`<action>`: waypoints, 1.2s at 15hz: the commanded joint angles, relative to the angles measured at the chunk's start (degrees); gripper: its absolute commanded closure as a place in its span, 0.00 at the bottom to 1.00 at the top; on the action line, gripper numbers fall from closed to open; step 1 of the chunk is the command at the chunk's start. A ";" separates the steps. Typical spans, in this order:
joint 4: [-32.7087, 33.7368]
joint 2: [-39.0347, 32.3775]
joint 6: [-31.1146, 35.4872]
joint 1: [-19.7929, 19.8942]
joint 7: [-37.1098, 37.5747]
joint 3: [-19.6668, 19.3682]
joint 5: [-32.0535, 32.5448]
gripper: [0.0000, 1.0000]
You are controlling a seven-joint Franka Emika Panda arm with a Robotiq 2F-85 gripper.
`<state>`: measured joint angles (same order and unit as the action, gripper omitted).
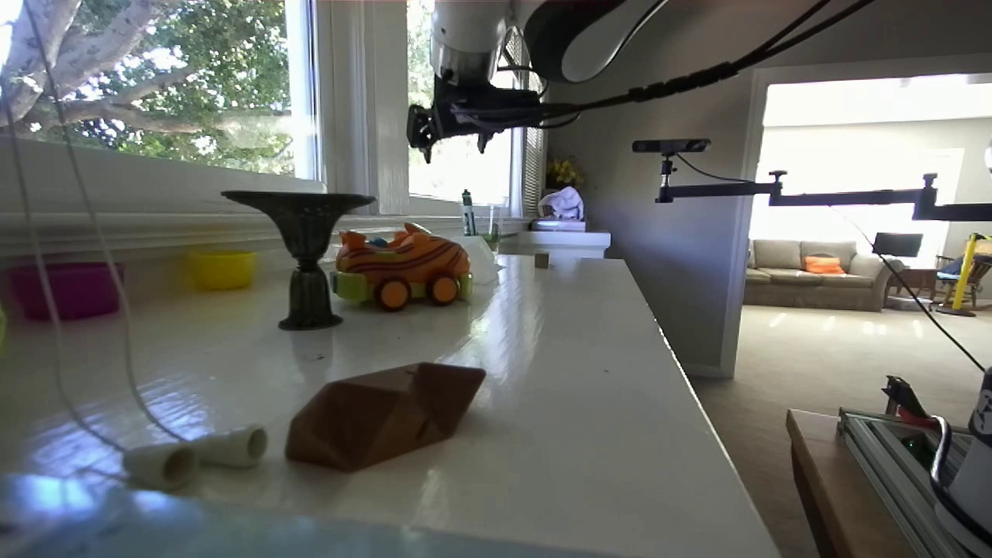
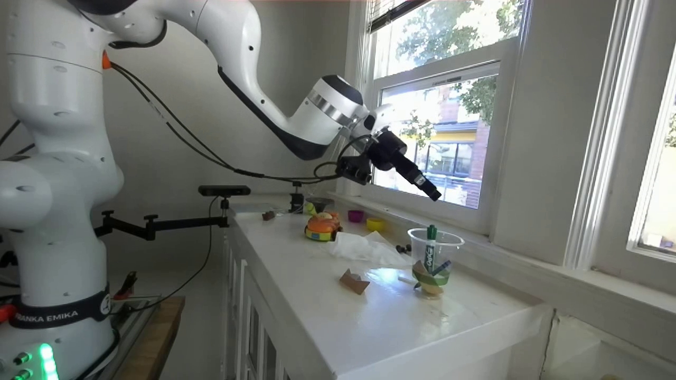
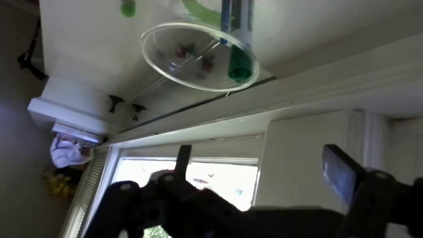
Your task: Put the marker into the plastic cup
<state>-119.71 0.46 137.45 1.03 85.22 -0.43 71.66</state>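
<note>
The gripper [image 3: 257, 151] was unclenched, its fingers [image 3: 182, 162] spread wide, with the window [image 3: 228, 178] and wall [image 3: 297, 158] showing between them in the wrist view; in an exterior view it slanted down from the arm [image 2: 237, 68] and hung above the plastic cup [image 2: 446, 252], apart from it; the marker [image 2: 431, 248] stood nearly upright inside that clear cup, its green cap reaching about the rim; in the wrist view the end of the cap showed within the rim, and a blue stick-like thing [image 3: 225, 19] lay just beside the marker; a green band [image 2: 443, 278] ran low around the cup, and whether the brown shapes near it lay inside or behind could not be told.

The cup stood on the white counter [image 2: 380, 322]; near it lay a crumpled white sheet [image 2: 364, 249] and a brown piece [image 2: 353, 281]; farther off stood an orange toy car [image 2: 323, 226], with a purple bowl [image 2: 355, 216] and a yellow bowl [image 2: 375, 225] toward the sill; in an exterior view a dark goblet-like stand [image 1: 308, 248] rose beside the car, and a faceted brown object [image 1: 380, 418] lay nearer the camera.
</note>
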 commanded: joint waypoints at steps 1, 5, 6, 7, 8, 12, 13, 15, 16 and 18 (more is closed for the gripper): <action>-1.60 4.11 3.83 -1.44 -12.21 0.81 -15.76 0.00; -1.39 5.04 3.03 -4.34 -24.25 2.45 -34.10 0.00; -1.35 4.98 2.88 -4.90 -26.88 2.77 -38.64 0.00; -1.18 4.76 2.59 -5.39 -29.74 3.05 -43.24 0.00; -1.08 4.59 2.20 -5.72 -32.59 3.25 -47.68 0.00; 0.08 4.57 -3.52 -9.62 -46.47 -0.64 -65.98 0.00; 1.18 4.68 -7.12 -6.74 -51.10 1.32 -70.37 0.00; 3.57 4.48 -15.78 -5.48 -57.94 0.65 -74.80 0.00; 4.74 4.31 -20.12 -4.72 -60.70 0.44 -75.62 0.00; 7.42 3.62 -28.84 -3.37 -65.88 -0.04 -75.73 0.00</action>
<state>-116.24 4.30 119.25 -4.18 26.94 -0.06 -1.29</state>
